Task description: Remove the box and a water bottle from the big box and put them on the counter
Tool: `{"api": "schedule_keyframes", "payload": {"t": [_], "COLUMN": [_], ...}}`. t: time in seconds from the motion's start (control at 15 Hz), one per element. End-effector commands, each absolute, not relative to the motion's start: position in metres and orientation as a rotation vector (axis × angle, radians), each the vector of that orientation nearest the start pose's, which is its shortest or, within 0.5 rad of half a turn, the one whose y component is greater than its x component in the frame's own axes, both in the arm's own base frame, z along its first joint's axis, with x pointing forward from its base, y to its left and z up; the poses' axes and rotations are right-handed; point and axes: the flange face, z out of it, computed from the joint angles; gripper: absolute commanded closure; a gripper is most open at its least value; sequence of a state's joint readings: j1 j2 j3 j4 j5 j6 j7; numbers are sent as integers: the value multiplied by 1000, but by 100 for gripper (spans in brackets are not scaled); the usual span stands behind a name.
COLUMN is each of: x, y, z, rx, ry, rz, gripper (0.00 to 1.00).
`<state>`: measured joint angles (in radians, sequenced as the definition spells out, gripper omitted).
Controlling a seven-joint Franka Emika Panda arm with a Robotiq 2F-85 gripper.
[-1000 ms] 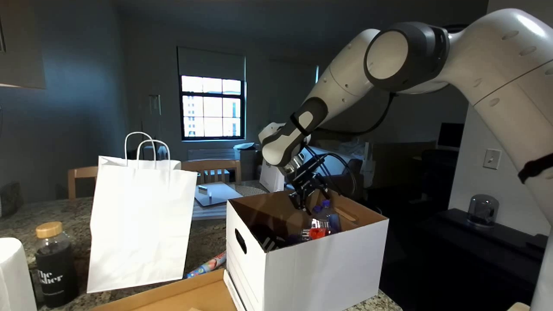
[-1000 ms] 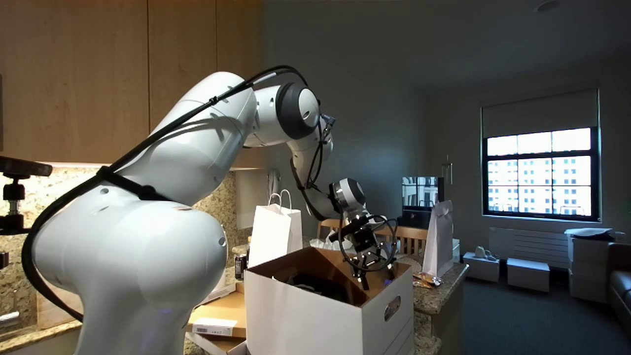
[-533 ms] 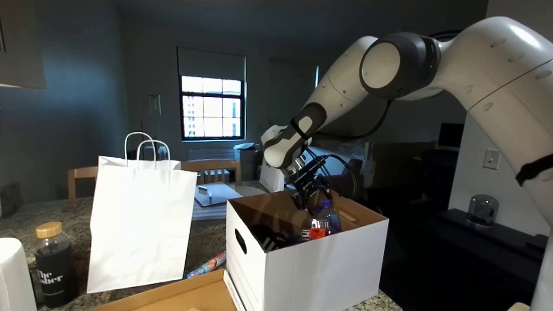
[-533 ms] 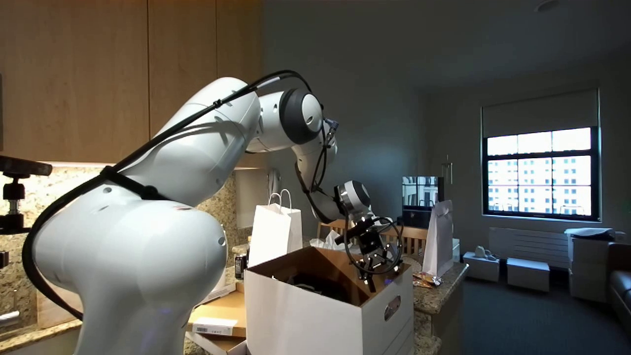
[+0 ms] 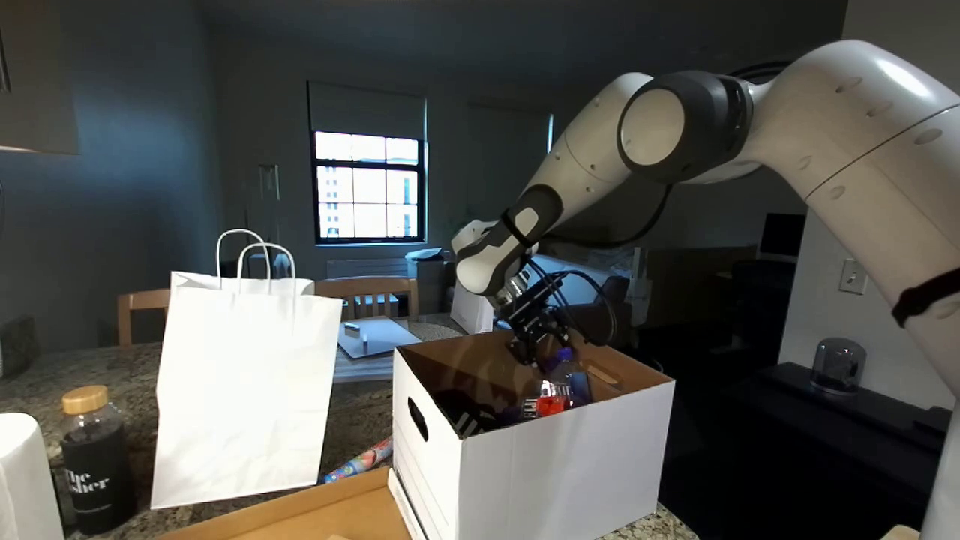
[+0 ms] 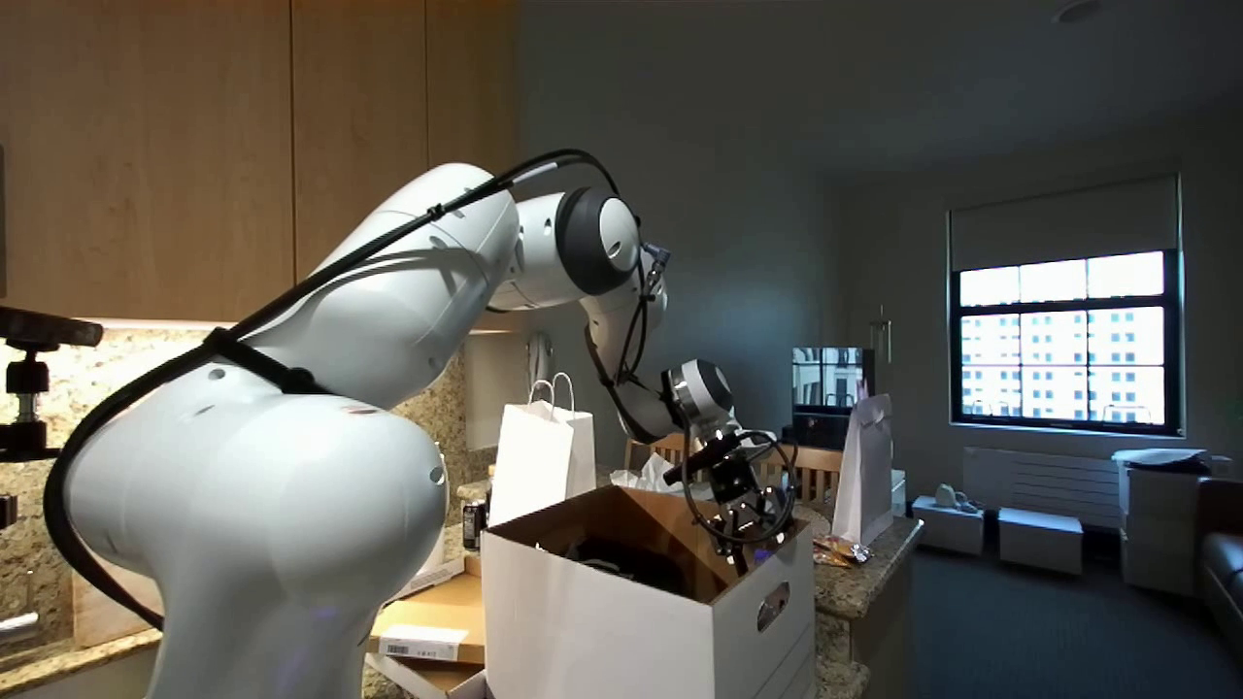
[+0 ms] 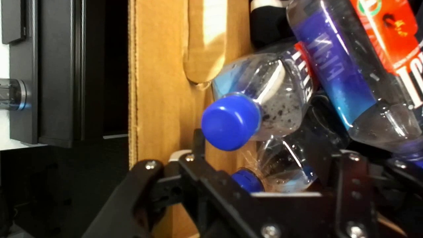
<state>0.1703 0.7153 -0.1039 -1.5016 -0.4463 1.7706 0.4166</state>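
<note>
The big box [image 5: 555,480] stands on the speckled stone counter [image 5: 367,409]; it also shows in an exterior view [image 6: 602,621], and its brown inner wall shows in the wrist view [image 7: 158,82]. In the wrist view a clear water bottle [image 7: 229,122] with a blue cap leans near that wall. It shows in an exterior view too [image 5: 566,386]. A further blue-capped bottle [image 7: 287,165] lies lower, partly behind the jaws, and another [image 7: 347,72] lies at the right. My gripper [image 7: 264,153] is open above the bottles, inside the box's opening [image 5: 531,360]. The smaller box cannot be made out.
A white paper bag [image 5: 244,390] and a dark jar [image 5: 97,465] stand beside the big box. A brown cardboard box [image 5: 307,514] lies in front of it. Another white bag [image 6: 864,476] stands near the counter's edge. Dark contents [image 6: 631,558] fill the box's other end.
My arm has come down, and the gripper has moved right and a little lower in an exterior view, toward the bottles at the box's end. The bottles and box have not visibly moved.
</note>
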Motion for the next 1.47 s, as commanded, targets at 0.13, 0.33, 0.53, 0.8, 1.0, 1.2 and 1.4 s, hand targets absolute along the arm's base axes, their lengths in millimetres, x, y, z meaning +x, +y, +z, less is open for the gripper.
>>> {"api": "schedule_keyframes", "payload": {"t": [0.13, 0.33, 0.53, 0.8, 1.0, 1.2, 1.4], "x": [668, 663, 657, 651, 652, 651, 649], "y": [19, 26, 38, 50, 44, 28, 10], "z": [234, 241, 250, 270, 289, 306, 320], "rx": [2548, 2561, 2577, 2609, 2670, 2764, 2871], "ry": [-154, -113, -48, -28, -115, -220, -351], "rz": [-444, -430, -409, -342, -291, -320, -348], "gripper": [66, 85, 95, 70, 52, 33, 14]}}
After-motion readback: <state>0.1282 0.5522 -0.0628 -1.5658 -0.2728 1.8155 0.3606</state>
